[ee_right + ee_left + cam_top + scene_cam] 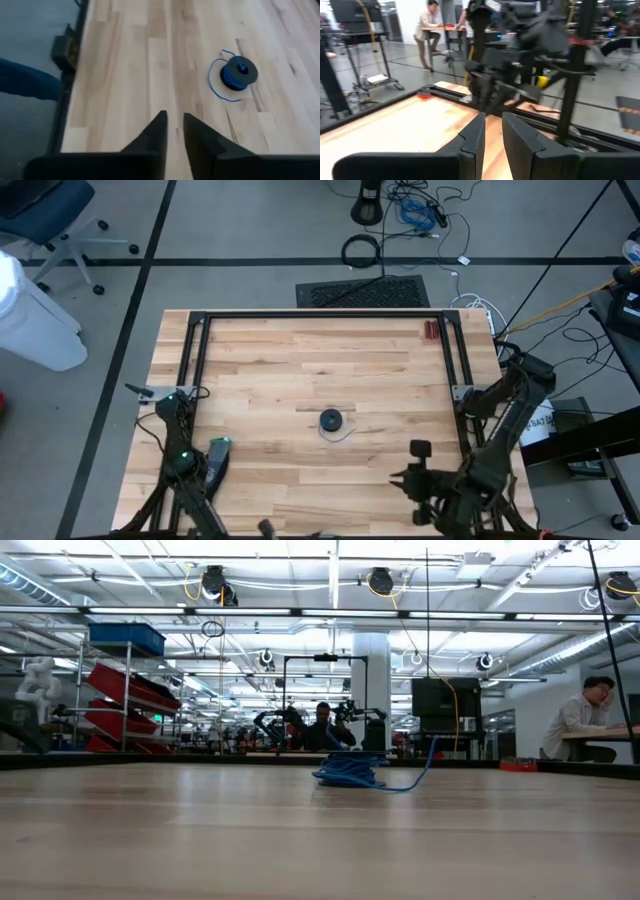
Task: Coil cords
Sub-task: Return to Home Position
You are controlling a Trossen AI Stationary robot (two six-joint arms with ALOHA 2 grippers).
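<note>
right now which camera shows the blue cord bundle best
The right wrist view: the blue cord bundle fills more of the picture, coil and loose tail clear. The high view shows it small at the table's middle; the low view side-on; the left wrist view misses it.

High view: overhead, facing straight down on the whole pale wooden table [300, 380], from well above.
Low view: at tabletop height, facing level across it into the room.
Left wrist view: well above the table, facing the right arm.
Right wrist view: angled down at the tabletop.
Shared: small blue coiled wire bundle [331, 420], in high, low, right wrist.
</note>
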